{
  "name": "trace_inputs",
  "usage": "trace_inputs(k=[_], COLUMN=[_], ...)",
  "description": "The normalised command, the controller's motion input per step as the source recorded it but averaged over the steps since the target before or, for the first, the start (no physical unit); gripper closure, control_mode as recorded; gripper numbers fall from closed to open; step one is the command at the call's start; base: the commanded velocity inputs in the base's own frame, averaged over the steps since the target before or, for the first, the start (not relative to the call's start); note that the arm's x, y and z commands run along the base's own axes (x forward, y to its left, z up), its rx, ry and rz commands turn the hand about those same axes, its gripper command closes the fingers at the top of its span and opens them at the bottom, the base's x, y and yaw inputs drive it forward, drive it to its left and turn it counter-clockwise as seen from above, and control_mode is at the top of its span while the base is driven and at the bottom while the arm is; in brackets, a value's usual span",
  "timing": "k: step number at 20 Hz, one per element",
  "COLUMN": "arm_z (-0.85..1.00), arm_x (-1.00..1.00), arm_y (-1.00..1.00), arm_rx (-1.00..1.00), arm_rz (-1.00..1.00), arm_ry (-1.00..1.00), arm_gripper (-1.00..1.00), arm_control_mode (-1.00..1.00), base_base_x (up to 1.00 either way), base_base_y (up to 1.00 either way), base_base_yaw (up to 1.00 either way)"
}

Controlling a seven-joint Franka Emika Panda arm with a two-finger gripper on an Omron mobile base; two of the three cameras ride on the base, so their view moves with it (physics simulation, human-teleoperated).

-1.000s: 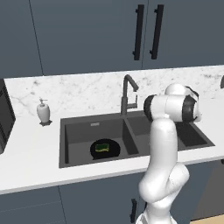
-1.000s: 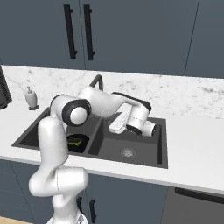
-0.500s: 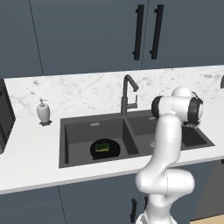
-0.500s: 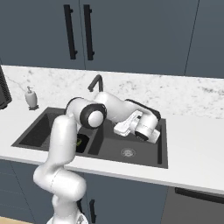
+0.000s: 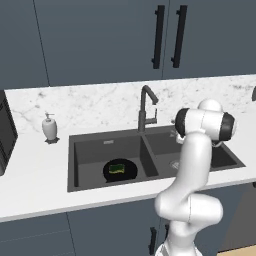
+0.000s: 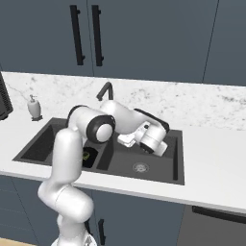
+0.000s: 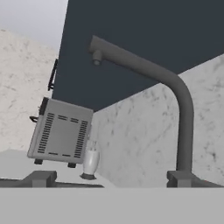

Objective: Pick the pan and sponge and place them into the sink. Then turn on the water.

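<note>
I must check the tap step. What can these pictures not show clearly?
- Fingers: right base view, behind the hand; open or shut unclear.
- Tap lever: too small in both base views; cut off by the bottom edge in the hand view.
- Pan handle: not made out against the dark sink.

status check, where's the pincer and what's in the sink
Pincer low over right basin, facing faucet, jaw state unreadable. Pan with sponge in left basin of sink. No water running. Nothing between pincer and faucet.
</note>
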Motion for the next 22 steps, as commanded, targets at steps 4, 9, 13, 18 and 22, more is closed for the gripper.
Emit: trace_inputs(k=[4,9,13,18,22], arm_z=[0.38,0.26,0.08,0.0,0.0], arm_x=[0.07,0.23,0.26,0.24,0.27], arm_y=[0.42,0.02,0.0,0.0,0.0], arm_rx=[-0.07,0.0,0.0,0.0,0.0], arm_rz=[-0.12,-0.11,-0.14,-0.15,-0.14], arm_ry=[0.0,0.11,0.13,0.13,0.08], arm_gripper=[-1.0,-1.0,-1.0,-1.0,-1.0], arm_control_mode=[-1.0,-1.0,-1.0,-1.0,-1.0], base_base_x=[0.0,0.0,0.0,0.0,0.0], base_base_y=[0.0,0.0,0.0,0.0,0.0], base_base_yaw=[0.0,0.0,0.0,0.0,0.0])
